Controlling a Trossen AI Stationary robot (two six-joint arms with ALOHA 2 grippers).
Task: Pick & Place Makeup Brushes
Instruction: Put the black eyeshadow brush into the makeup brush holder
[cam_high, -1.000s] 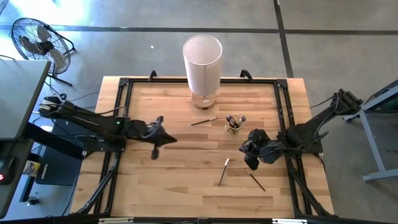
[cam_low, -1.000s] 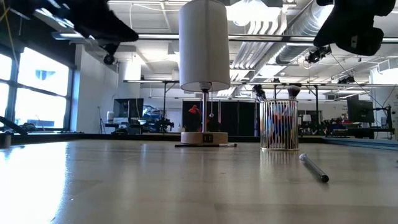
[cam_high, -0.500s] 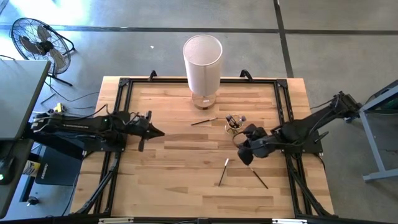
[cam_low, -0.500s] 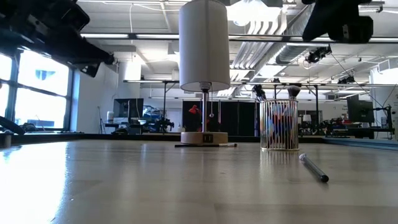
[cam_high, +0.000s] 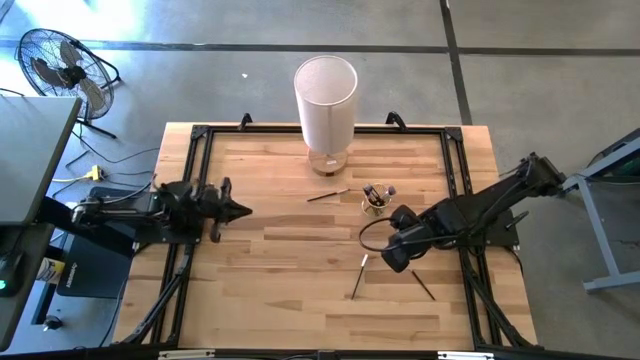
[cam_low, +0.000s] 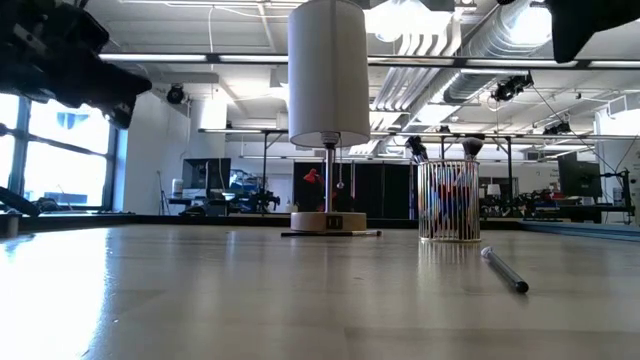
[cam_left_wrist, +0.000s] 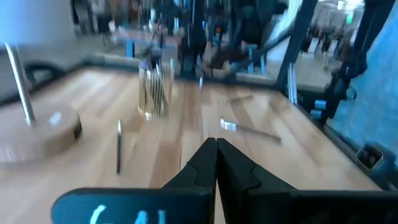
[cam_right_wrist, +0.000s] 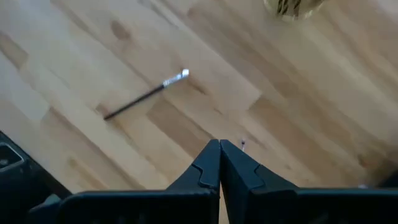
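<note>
Three makeup brushes lie flat on the wooden table: one (cam_high: 358, 277) with a light tip near the middle, one dark one (cam_high: 423, 285) to its right, and one (cam_high: 328, 194) near the lamp base. More brushes stand in the small clear cup (cam_high: 375, 200), tufts up. My right gripper (cam_high: 388, 258) is shut and hovers above the table just right of the middle brush (cam_right_wrist: 146, 94). My left gripper (cam_high: 243, 210) is shut and drawn back at the table's left edge, touching nothing.
A tall white lamp (cam_high: 326, 95) stands at the far edge, its base (cam_low: 328, 220) on the wood. A black frame (cam_high: 195, 140) rims the table. A fan (cam_high: 55, 65) stands on the floor beyond the far left corner. Bare wood (cam_high: 280, 290) lies between the arms.
My left gripper has pulled back toward the table's left edge. My right gripper has moved a little toward the table's right and has risen in the low view. The dark right-hand brush has shifted slightly to the right; the other brushes and the cup have stayed where they were.
</note>
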